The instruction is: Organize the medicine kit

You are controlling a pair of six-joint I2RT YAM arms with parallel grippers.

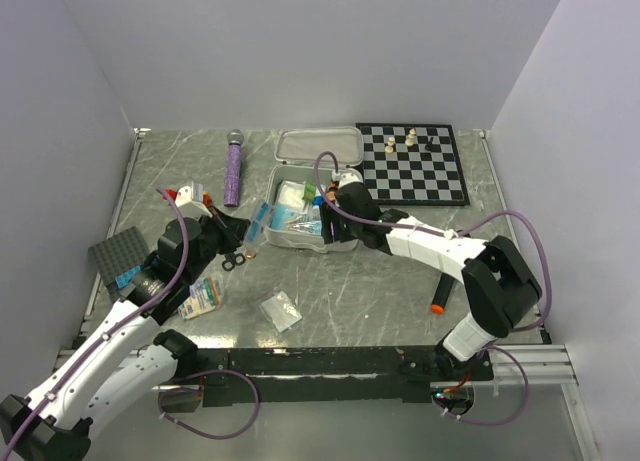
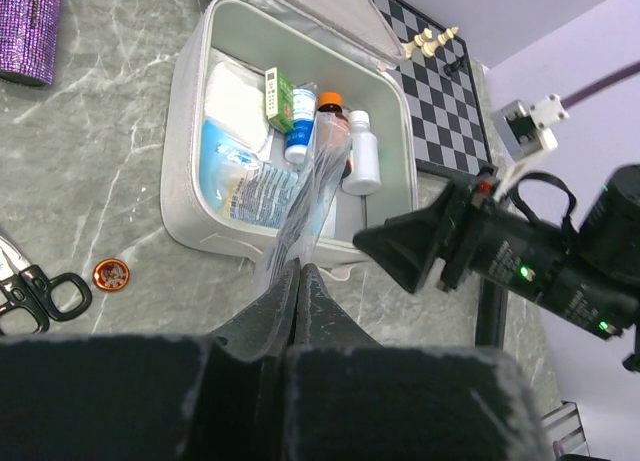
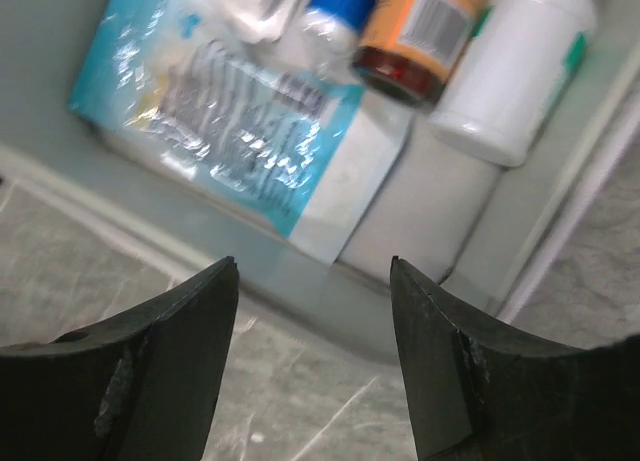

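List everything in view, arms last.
medicine kit: 1, white, centre, lid open
bottles: 3, white, brown, blue, inside kit
blue packet: 1, blue, inside kit
chessboard: 1, black-white, right of kit
microphone: 1, purple, left of kit
scissors: 1, black-handled, left of kit
foam pad: 1, dark grey, far left
small packet: 1, multicoloured, front left
clear bag: 1, clear, front centre
marker: 1, orange-black, front right
left gripper: 1, black, shut on clear packet
right gripper: 1, black, open over kit
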